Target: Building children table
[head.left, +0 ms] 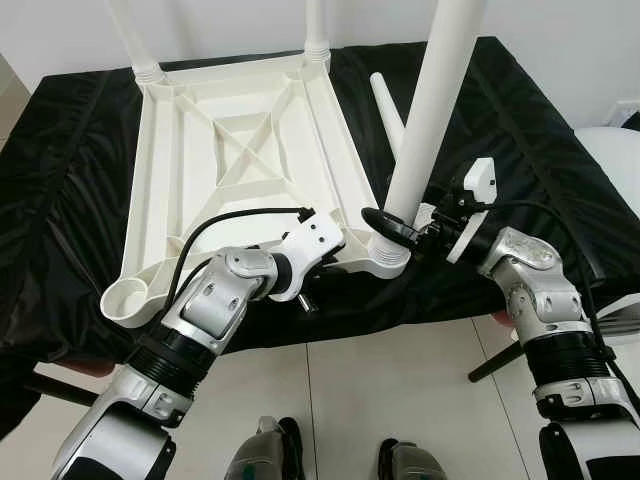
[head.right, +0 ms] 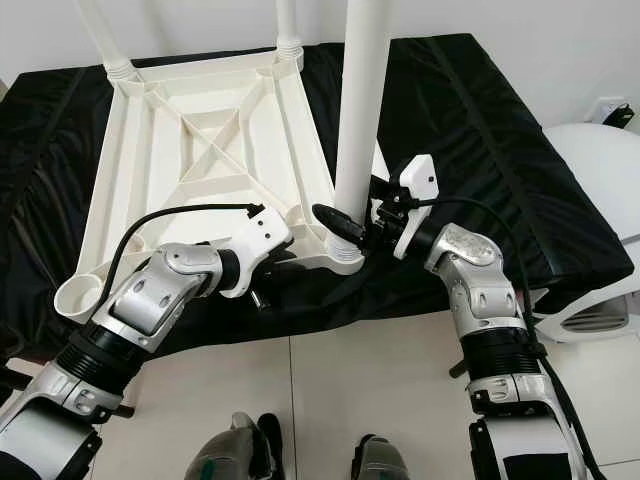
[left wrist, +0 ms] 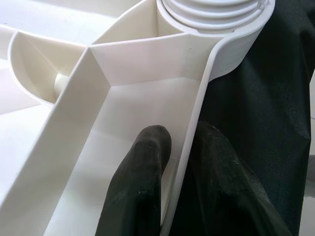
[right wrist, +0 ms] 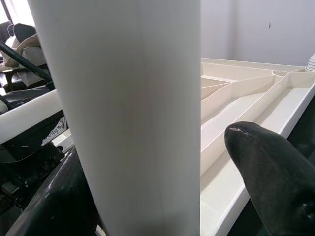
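The white plastic tabletop lies upside down on a black cloth. Two white legs stand in its far corners. A third leg stands upright in the near right corner socket. My right gripper is open around the base of this leg, and in the right wrist view one finger stands a little apart from the leg. My left gripper is shut on the tabletop's rim just beside that socket, one finger inside and one outside. A loose leg lies on the cloth.
The near left corner socket lies just inside the cloth's front edge. A white rounded object stands at the right, with a black strut below it. My feet are on the light tiled floor below the table's edge.
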Tool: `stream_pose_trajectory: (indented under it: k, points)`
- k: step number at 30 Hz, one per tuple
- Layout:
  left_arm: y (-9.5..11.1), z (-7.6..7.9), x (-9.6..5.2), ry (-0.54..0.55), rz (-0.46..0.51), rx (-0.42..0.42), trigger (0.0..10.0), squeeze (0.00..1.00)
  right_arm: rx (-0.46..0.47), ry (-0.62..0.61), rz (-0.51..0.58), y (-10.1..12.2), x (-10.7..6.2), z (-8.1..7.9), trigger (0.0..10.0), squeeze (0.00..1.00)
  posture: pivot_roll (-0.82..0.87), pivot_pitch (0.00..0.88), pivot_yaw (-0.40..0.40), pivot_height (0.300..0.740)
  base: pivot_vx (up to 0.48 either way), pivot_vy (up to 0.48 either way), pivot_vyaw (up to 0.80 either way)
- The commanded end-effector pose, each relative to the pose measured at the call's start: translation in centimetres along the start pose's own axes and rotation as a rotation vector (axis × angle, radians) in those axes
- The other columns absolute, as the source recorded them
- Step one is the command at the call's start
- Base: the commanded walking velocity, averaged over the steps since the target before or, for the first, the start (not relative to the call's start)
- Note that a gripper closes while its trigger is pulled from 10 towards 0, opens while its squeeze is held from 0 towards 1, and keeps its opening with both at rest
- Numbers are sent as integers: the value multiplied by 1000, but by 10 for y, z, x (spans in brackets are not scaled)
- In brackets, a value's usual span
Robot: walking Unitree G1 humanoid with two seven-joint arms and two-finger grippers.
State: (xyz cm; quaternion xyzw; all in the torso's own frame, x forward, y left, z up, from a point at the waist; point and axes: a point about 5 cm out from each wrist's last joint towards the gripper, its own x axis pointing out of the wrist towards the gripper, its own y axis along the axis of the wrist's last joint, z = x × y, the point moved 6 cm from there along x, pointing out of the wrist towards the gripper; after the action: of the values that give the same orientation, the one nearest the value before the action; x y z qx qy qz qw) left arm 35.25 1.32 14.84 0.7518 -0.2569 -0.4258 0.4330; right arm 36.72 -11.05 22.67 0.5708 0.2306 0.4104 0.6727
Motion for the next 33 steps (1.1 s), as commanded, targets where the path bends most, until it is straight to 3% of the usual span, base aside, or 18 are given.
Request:
stream_pose_trajectory:
  k: [1, 6, 7, 10, 11, 12, 17, 18, 19, 33]
  points:
    - [3, 0, -2, -17, 27, 10, 0, 0, 11, -12, -16, -4, -4, 2, 10000, 0, -59, 174, 52, 740, 0, 0, 0]
    - [3, 0, -2, -18, 26, 11, 0, 0, 10, -11, -22, -5, -6, 3, 10000, 0, -60, 177, 48, 740, 0, 0, 0]
    - [2, 0, -2, -18, 13, 16, 10000, 0, 10, -8, -28, -6, -7, 2, 10000, 0, -60, 178, 45, 740, 0, 0, 0]
    - [0, -1, -2, -16, 2, 17, 10000, 0, 14, -3, -35, -8, -9, 2, 10000, 0, -61, 180, 43, 740, 0, 0, 0]
    - [0, -1, -2, -13, 1, 17, 10000, 0, 26, -5, -33, -8, -10, 2, 863, 0, -63, 181, 42, 740, 0, 0, 0]
    - [0, -2, -2, -12, 1, 16, 10000, 0, 34, -6, -31, -8, -10, 2, 0, 0, -63, 181, 41, 740, 0, 0, 0]
    - [0, -4, -2, -5, -1, 15, 10000, 0, 30, -9, -33, -8, -11, 2, 0, 0, -64, 182, 40, 740, 0, 0, 0]
    - [0, -4, -2, -4, -1, 15, 10000, 0, 27, -9, -37, -9, -11, 2, 706, 0, -65, 182, 38, 740, 0, 0, 0]
    - [0, -4, -2, -4, -1, 15, 10000, 0, 25, -14, -43, -10, -11, 2, 10000, 0, -67, 182, 37, 740, 0, 0, 0]
    - [-2, -2, -3, 8, -1, 1, 10000, 0, 34, -100, -27, -11, -11, -2, 10000, 0, -68, 179, 30, 740, 0, 0, 0]
